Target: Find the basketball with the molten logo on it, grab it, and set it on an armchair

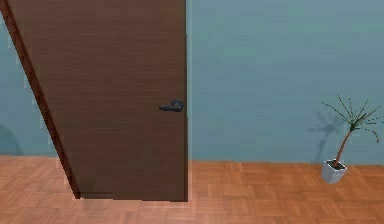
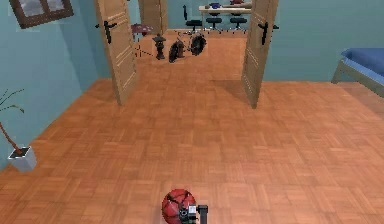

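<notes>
White pot (image 1: 334, 171) holding a plant (image 1: 350, 120), reddish basketball (image 2: 176, 203) sitting at my end effector (image 2: 187, 211), I am unable to tell if it is being held, parquet floor (image 2: 200, 130) meeting teal walls (image 1: 280, 70)

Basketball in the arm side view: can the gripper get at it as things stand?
Probably yes: the reddish ball shows right at the gripper, with bare floor all round; whether it is held, I cannot tell.
</notes>
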